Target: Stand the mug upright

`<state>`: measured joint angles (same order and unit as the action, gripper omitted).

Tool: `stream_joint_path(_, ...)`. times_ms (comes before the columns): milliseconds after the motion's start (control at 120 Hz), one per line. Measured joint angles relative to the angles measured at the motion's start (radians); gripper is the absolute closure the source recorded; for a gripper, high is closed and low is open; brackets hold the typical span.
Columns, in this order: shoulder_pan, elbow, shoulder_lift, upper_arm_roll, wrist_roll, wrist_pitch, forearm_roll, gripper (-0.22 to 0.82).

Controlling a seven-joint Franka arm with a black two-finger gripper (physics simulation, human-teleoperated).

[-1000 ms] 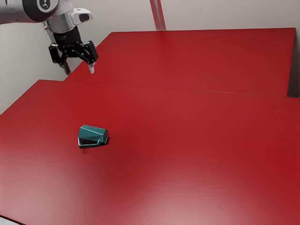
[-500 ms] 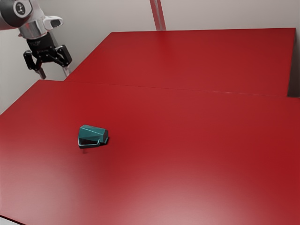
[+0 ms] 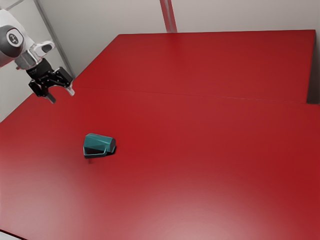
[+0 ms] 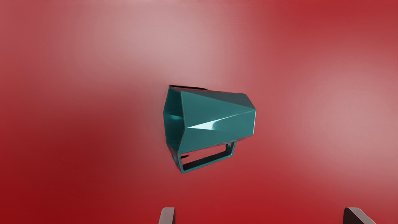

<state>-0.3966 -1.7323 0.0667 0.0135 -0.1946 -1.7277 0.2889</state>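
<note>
Mug (image 4: 217,121) lies on its side; gripper (image 3: 62,97), wide open and empty, should straddle it squarely, clear of handle (image 4: 207,162).

Glossy red table (image 3: 225,145), pale glare (image 3: 210,220); grey wall (image 3: 240,15) behind, red strip (image 3: 168,16).

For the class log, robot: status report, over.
Claw open, above the table, holding nothing. Mug on its side, not yet upright. Nothing seen between claw and mug.
</note>
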Motion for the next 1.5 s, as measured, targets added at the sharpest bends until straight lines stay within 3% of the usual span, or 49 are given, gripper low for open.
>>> stream_joint_path(350, -0.063, -0.202, 0.026, 0.032, -0.274, -0.182, 0.286, 0.02)
stream_joint_path(750, -0.111, -0.323, 0.094, 0.041, -0.518, -0.237, 0.524, 0.02)
stream_joint_path(1500, -0.127, -0.345, 0.2, 0.046, -0.773, -0.246, 0.645, 0.02)
